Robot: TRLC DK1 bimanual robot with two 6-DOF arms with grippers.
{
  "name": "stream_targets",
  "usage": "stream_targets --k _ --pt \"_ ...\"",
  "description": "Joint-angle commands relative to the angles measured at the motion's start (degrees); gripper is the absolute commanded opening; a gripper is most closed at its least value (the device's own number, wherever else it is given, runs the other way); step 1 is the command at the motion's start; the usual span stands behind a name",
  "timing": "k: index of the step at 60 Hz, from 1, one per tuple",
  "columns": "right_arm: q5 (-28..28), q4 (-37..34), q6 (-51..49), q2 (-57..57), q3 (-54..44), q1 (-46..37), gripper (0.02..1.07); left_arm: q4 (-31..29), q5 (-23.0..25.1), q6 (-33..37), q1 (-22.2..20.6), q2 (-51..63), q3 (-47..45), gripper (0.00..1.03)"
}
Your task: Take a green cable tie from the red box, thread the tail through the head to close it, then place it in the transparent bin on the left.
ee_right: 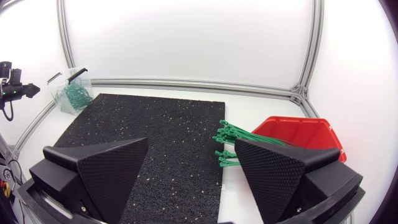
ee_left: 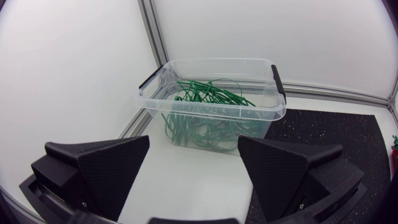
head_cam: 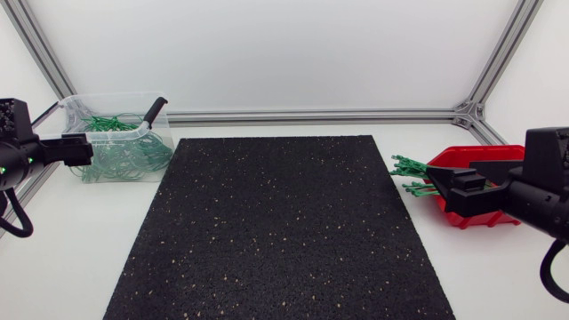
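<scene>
Mat, seemingly rubber, between bin, box

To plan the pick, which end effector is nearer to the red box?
Right. The right end effector is beside the red box; the left end effector is across the mat, beside the transparent bin.

A black speckled rubber mat lies flat on the white table, filling its middle

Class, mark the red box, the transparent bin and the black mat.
red box (head_cam: 480, 157), head view, back wall.
transparent bin (ee_left: 217, 61), left wrist view, far rim.
black mat (head_cam: 276, 231), head view, bare middle.
</scene>
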Motion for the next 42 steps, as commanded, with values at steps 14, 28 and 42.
stream_targets --k 14,28,42 --pt "2.7 4.5 -2.7 -10.2 -9.3 -1.9 1.03 3.2 0.6 0.2 -2.9 -11.2 -12.0 0.99" --pt "3.4 9.8 -2.0 -16.9 -16.0 -3.2 1.03 5.7 0.6 -0.3 -3.9 -18.0 -18.7 0.99" --pt "4.1 15.0 -1.3 -23.5 -22.6 -4.4 1.03 6.5 1.9 0.0 -4.0 -26.8 -24.8 0.99"
